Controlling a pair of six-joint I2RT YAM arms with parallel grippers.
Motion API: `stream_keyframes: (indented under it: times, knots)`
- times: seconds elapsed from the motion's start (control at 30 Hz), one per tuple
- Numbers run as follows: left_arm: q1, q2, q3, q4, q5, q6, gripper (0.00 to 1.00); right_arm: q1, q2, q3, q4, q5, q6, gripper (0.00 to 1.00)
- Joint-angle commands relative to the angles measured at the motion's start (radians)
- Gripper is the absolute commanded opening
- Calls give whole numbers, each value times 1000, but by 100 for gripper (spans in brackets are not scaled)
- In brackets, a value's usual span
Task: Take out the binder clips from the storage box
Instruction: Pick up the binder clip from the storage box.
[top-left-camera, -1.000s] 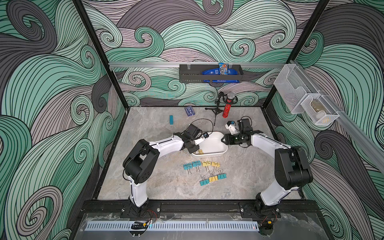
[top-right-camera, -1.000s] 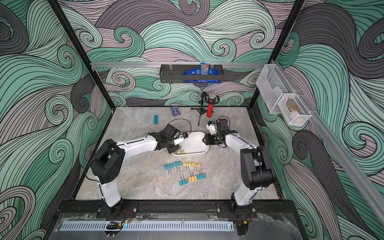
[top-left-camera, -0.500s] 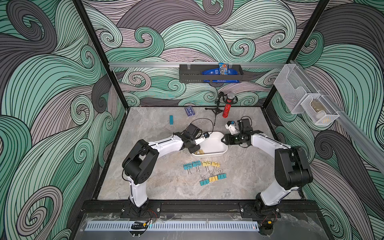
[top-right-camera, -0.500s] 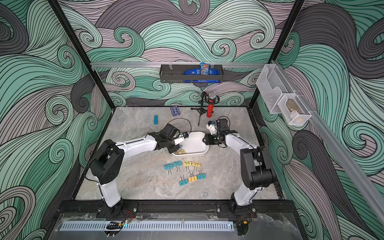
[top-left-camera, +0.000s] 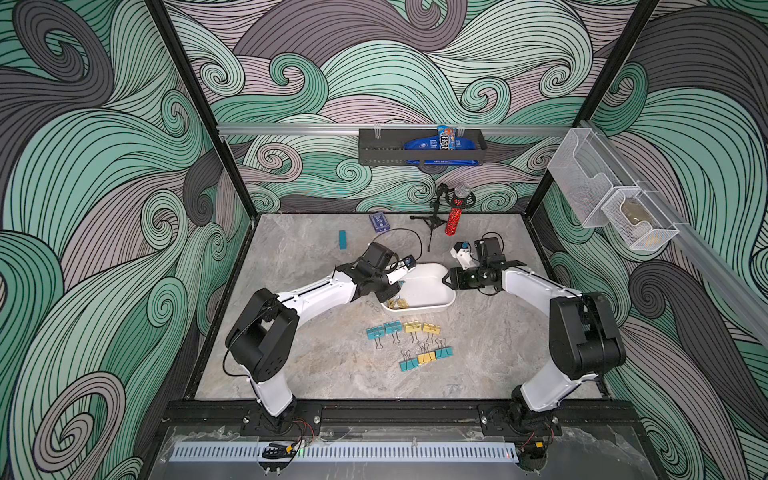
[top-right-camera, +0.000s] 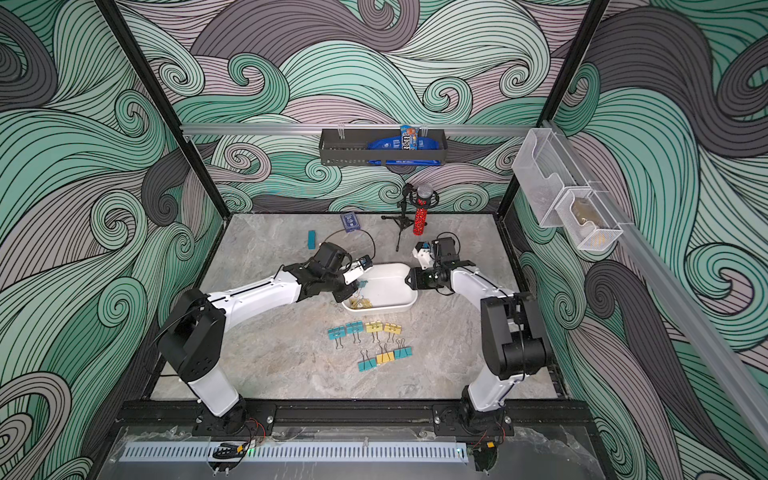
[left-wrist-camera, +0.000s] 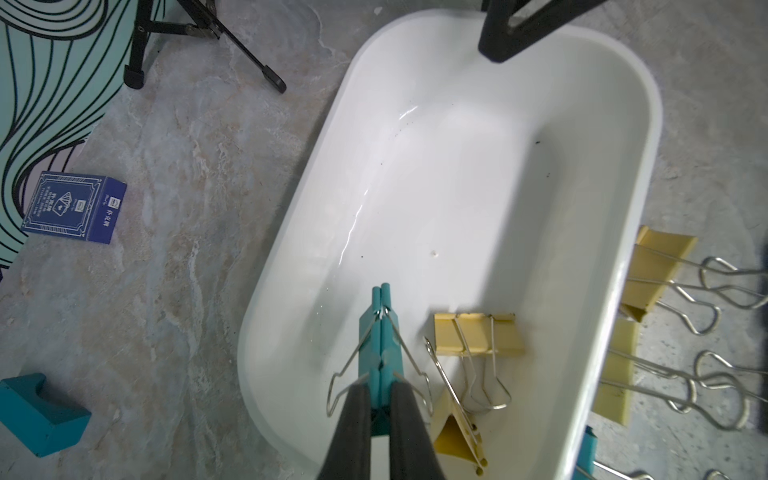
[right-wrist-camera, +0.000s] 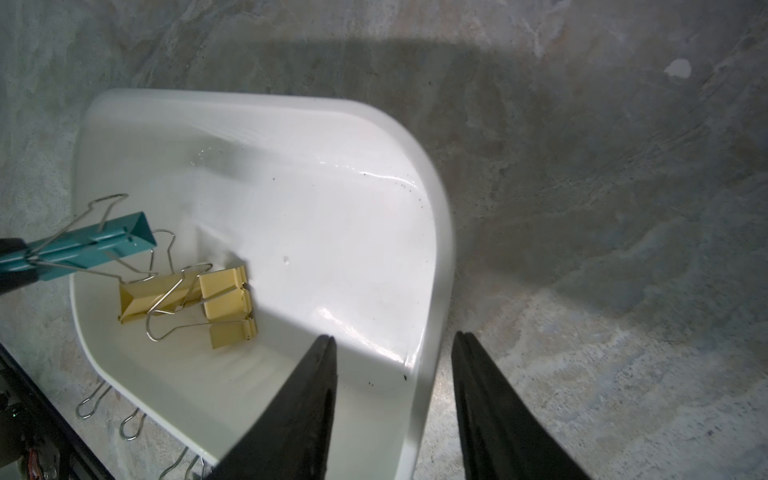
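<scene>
left end effector (left-wrist-camera: 380, 395): pressed together on the teal binder clip (left-wrist-camera: 380, 332). you see its two dark fingers (left-wrist-camera: 357, 411) pinching the clip's body from both sides, with the silver wire handles splayed outward past them. the clip is held over the inside of the storage box (left-wrist-camera: 415, 166), at the end nearest the left arm.

right end effector (right-wrist-camera: 395, 334): spread, holding nothing. it stands astride the opposite end wall of the storage box (right-wrist-camera: 291, 166), with one finger inside the box and one outside over the worktop (right-wrist-camera: 582, 208). a gap shows between the inner finger and the wall.

storage box (top-left-camera: 419, 308): white and shallow, near the middle of the worktop (top-left-camera: 332, 374), between the two end effectors. the yellow binder clips (right-wrist-camera: 226, 299) lie together on its floor, close beside the held clip. how many there are, you cannot tell for sure.

loose binder clips (top-left-camera: 412, 327): seven, teal and yellow, lying on the worktop in two short rows just in front of the box and apart from it.

toward the back wall, well clear of the box, you see a blue card box (top-left-camera: 379, 222), a flat teal block (top-left-camera: 342, 240) and a red microphone on a tripod (top-left-camera: 453, 216).
</scene>
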Motion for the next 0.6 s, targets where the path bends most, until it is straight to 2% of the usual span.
stream_keyframes:
  times: [0.0, 0.3, 0.57]
  knots:
    - [37, -96, -35, 72, 99, -81, 8, 4, -4, 8, 9, -4, -9, 47]
    - [164, -288, -193, 228, 333, -258, 12, 6, -10, 5, 9, -7, -9, 47]
    - [254, -409, -326, 267, 420, -446, 12, 5, -12, 5, 10, -14, -7, 47]
